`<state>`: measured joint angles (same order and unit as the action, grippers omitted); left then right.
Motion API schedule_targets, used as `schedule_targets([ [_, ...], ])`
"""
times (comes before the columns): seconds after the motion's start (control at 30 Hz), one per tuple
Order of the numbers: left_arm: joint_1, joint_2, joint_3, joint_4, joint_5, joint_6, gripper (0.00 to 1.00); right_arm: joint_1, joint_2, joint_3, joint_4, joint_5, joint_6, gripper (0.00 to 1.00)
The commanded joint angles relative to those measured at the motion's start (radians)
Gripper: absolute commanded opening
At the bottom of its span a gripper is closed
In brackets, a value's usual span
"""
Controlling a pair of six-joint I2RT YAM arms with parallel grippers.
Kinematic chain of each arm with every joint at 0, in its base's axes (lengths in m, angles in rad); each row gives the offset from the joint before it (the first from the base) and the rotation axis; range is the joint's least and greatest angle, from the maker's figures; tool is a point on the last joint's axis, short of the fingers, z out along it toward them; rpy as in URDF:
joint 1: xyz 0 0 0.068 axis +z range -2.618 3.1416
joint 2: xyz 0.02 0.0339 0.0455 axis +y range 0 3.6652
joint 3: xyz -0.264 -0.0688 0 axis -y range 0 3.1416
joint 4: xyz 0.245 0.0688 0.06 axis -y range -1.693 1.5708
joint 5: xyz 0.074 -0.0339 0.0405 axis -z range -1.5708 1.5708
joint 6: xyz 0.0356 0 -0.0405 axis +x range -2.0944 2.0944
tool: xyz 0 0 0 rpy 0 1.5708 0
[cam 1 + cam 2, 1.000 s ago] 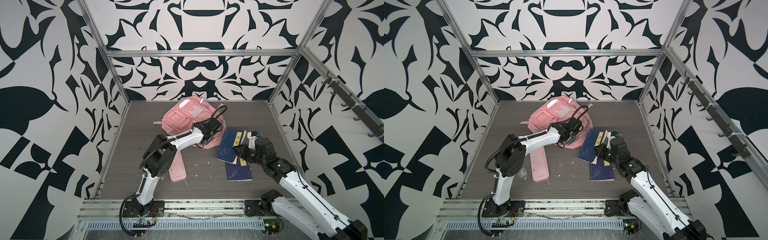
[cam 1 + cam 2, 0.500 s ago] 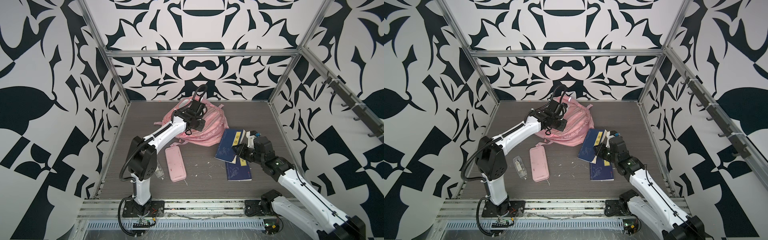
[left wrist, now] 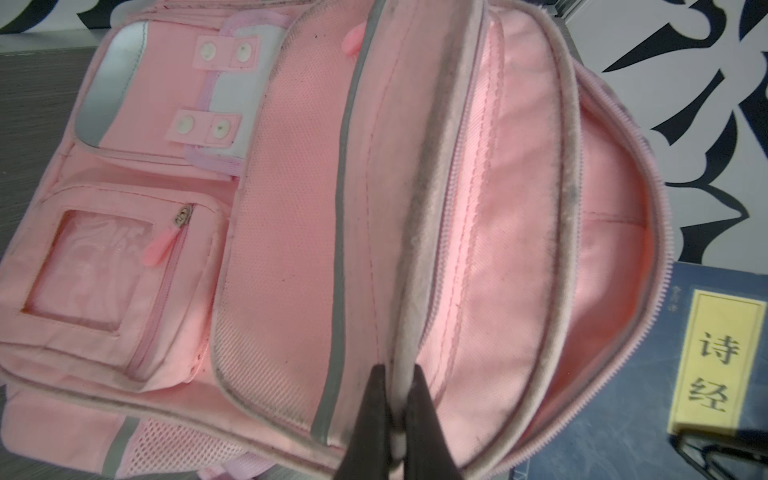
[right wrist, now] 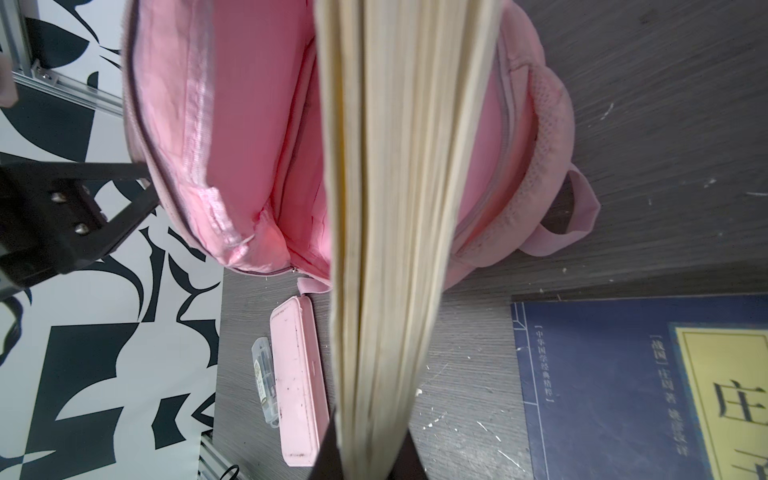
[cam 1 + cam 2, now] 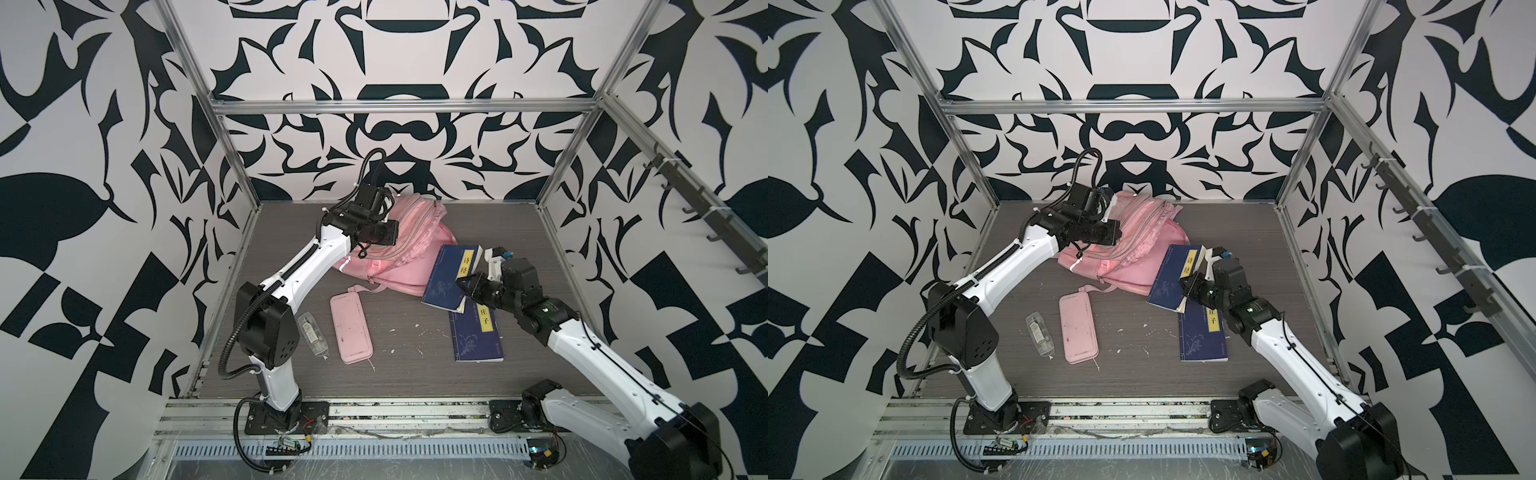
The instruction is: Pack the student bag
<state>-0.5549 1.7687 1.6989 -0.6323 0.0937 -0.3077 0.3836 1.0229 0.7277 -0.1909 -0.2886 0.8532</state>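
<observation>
Since the earlier frames, the left arm has swung back from beside the books toward the rear wall and drawn the bag's front panel up with it. The right arm and its book have barely shifted.

Position: the large soft pink fabric student bag (image 5: pixel 415 239) sits at the back centre of the grey wood-grain tabletop (image 5: pixel 415 374). It rests on its back, front panel raised, main compartment gaping toward the right arm.

Left end effector (image 3: pixel 397 386): pressed together on the grey-piped rim of the unzipped front panel, holding it up.

Right end effector (image 4: pixel 368 440): pinching a dark blue paperback book with a yellow title label (image 5: pixel 446 274) by one edge. The book is tilted, its far end just beside the bag's mouth, and the right wrist view looks along its page edges into the pink lining.

Still on the tabletop: a second dark blue book (image 5: pixel 476 332), a flat oblong pink pencil case (image 5: pixel 350 328) and a small clear plastic case (image 5: pixel 312 334). We judge packing has barely started.

Step in hand, by our reading: mouth held open and first book lined up for insertion.

Next move calls for the right arm to slide the book forward between raised panel and back wall. Its leading corner must clear the zip edge and the inner divider. The left grip must hold the rim high, because the fabric is limp and would sag shut if released.
</observation>
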Motion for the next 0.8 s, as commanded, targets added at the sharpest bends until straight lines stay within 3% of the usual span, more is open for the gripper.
schedule_targets([
  [0.0, 0.008, -0.106, 0.010, 0.090, 0.058, -0.054, 0.00, -0.015, 0.059, 0.077, 0.140, -0.046, -0.010, 0.00],
  [0.27, 0.056, -0.185, -0.127, 0.155, 0.140, -0.080, 0.00, -0.046, 0.329, 0.141, 0.386, -0.173, 0.076, 0.00],
  [0.43, 0.100, -0.224, -0.210, 0.237, 0.256, -0.134, 0.00, -0.041, 0.498, 0.199, 0.576, -0.257, 0.168, 0.00],
  [0.77, 0.140, -0.205, -0.253, 0.308, 0.416, -0.215, 0.00, 0.020, 0.741, 0.331, 0.759, -0.270, 0.262, 0.00],
])
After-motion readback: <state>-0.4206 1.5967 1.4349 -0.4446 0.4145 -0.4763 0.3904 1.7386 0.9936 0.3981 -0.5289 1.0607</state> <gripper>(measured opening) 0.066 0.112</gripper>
